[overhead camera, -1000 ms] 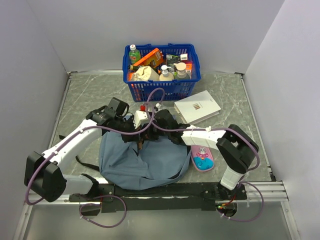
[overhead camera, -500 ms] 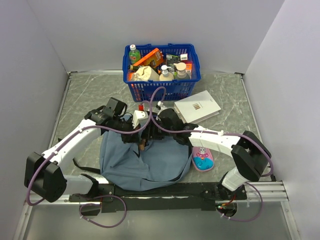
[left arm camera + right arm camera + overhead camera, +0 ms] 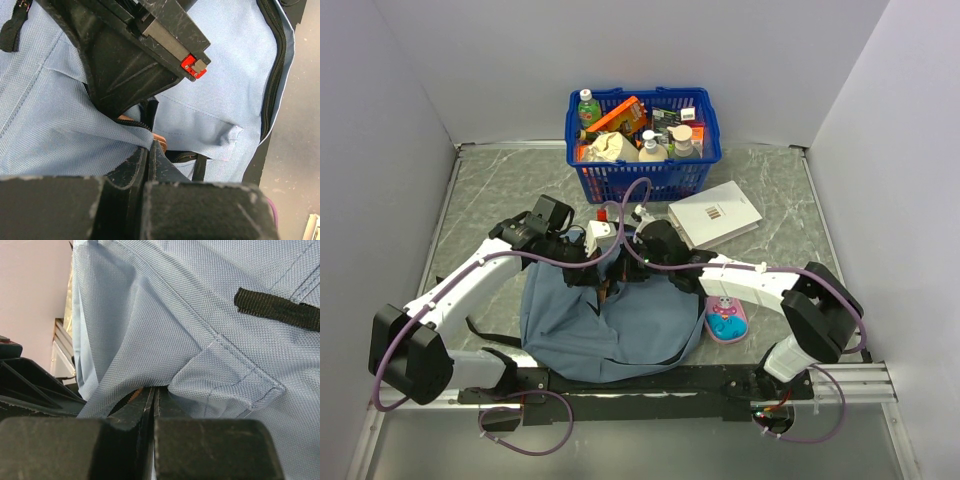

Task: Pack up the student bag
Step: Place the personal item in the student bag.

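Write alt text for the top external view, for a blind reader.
The left gripper and right gripper meet, both shut on the fabric of a grey-blue student bag lying on a grey table. Behind it stands a well-filled blue basket; a white box and a pink pencil case lie to the right.

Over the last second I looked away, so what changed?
The right gripper closed on the student bag fabric as its elbow swung outward. The left gripper stayed clamped on the bag; basket, book and pencil case unmoved.
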{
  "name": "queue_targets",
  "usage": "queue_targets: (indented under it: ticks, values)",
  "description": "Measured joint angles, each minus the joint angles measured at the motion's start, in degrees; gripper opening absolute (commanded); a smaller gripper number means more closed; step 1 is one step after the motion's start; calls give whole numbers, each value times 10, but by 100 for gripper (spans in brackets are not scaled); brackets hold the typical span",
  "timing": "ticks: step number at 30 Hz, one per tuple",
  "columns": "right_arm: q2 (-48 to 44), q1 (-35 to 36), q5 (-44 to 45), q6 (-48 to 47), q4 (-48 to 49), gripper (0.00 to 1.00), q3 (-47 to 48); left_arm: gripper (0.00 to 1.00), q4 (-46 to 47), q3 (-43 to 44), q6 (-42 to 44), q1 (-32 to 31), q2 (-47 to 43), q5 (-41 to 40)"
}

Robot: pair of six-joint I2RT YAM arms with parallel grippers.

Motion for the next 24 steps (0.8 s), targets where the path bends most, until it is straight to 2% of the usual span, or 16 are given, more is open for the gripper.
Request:
queue_targets:
  ticks: [4,8,9,13,15,19,22,23,24]
  values:
    - [5,0,-13,0,9,1,2,1,0,0,0,0,0,2]
    - [21,4,-26,-6,9,27,17,1,0,0,0,0,0,2]
    - [22,6,-28,-10,7,39,21,1,0,0,0,0,0,2]
    - [15,9,-29,-27,-13,56,19,1,4,0,0,1,5,4]
    - [-7,9,-20,-43,-31,61,10,1,9,0,-1,1,12,6]
    - [-99,9,0,-83,-66,63,-32,3,21,0,-10,1,22,14]
    - [-166,12,7,-100,-73,64,-43,10,31,0,-18,1,28,14]
    - [-185,13,8,-103,-69,65,-48,18,34,0,-18,1,28,14]
    - [-202,13,7,-105,-65,66,-57,21,36,0,-18,1,28,14]
